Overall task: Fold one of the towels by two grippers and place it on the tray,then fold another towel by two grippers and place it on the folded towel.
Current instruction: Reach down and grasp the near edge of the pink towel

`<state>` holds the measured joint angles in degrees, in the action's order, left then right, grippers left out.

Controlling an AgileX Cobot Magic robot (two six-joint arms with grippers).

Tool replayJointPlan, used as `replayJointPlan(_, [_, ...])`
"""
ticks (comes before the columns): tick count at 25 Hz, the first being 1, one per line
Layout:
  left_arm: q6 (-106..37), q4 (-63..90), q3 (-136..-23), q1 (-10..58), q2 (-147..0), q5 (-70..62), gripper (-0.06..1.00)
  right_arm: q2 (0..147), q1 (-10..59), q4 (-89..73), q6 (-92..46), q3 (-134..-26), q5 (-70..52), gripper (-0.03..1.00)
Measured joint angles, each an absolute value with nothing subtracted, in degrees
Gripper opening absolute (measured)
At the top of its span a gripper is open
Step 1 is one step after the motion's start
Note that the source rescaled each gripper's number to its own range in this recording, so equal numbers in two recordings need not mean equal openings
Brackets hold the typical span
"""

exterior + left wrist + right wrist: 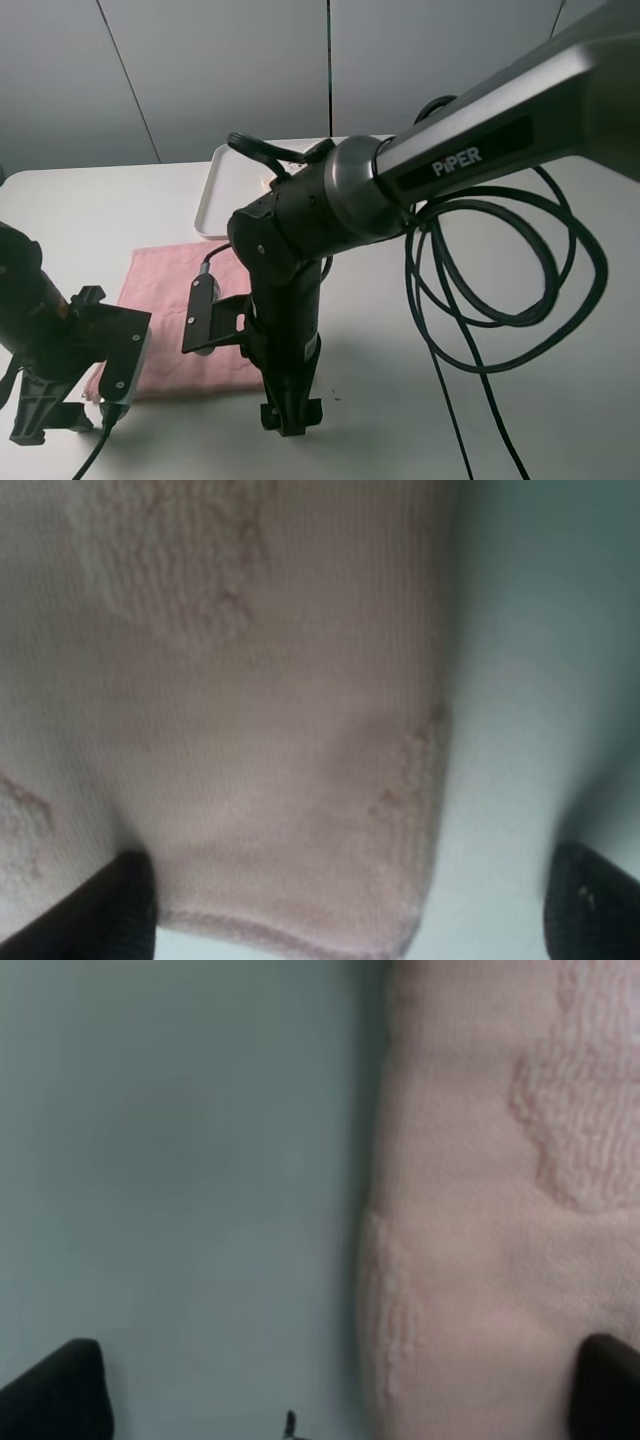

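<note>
The pale pink towel (170, 300) lies flat on the white table, near the front left. Behind it stands the white tray (222, 195), mostly hidden by my right arm; a bit of the cream towel shows on it beside the arm. My left gripper (60, 418) hangs low at the towel's front left corner. In the left wrist view that gripper (350, 920) is open, with the pink corner (300, 780) lying between its spread fingers (100, 915). My right gripper (290, 415) points down at the front right corner. It (330, 1400) is open and straddles the side edge of the pink towel (500, 1210).
Black cables (500, 300) loop over the table to the right of my right arm. A grey panelled wall stands behind the table. Bare tabletop (180, 1160) shows beside the towel's edge.
</note>
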<state>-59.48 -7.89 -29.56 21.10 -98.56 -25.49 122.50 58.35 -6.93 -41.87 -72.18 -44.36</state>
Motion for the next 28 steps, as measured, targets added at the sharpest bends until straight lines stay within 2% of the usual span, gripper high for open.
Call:
replayJointPlan(4, [-59.4, -7.9, -29.6, 21.1, -98.6, -25.5, 1.0, 122.6, 59.9, -4.1, -39.6, -71.8, -43.2, 1.0])
replayJointPlan(6, [-59.4, -7.9, -29.6, 21.1, -98.6, -25.5, 1.0, 122.7, 60.4, -2.2, -38.7, -71.7, -42.5, 0.91])
replayJointPlan(8, [-59.4, -7.9, -29.6, 21.1, -98.6, -25.5, 1.0, 122.8, 60.6, -1.2, -37.8, -71.7, -42.3, 0.69])
replayJointPlan(12, [-59.5, -7.9, -29.6, 21.1, -98.6, -25.5, 0.99, 122.8, 60.6, -0.6, -37.1, -71.7, -41.4, 0.11])
replayJointPlan(13, [-59.5, -7.9, -29.6, 21.1, -98.6, -25.4, 0.97, 122.8, 60.6, -0.6, -37.1, -71.7, -41.4, 0.04])
replayJointPlan(14, [-59.5, -7.9, -29.6, 21.1, -98.7, -24.9, 0.93, 122.8, 60.6, -0.6, -37.1, -71.7, -41.4, 0.02])
replayJointPlan(16, [-59.6, -8.5, -29.6, 21.1, -98.8, -23.9, 0.77, 122.8, 60.6, -0.6, -37.1, -71.7, -41.4, 0.02])
replayJointPlan(21, [-59.9, -8.7, -29.8, 21.1, -98.9, -21.7, 0.13, 122.8, 60.6, -0.6, -36.6, -71.7, -41.4, 0.02])
replayJointPlan(22, [-59.9, -8.3, -29.8, 21.1, -98.9, -21.7, 0.05, 122.8, 60.6, -0.6, -36.1, -71.7, -41.4, 0.02])
replayJointPlan(28, [-59.9, -5.5, -29.9, 21.1, -98.4, -22.6, 0.03, 122.4, 60.6, -0.8, -33.4, -71.7, -41.4, 0.01])
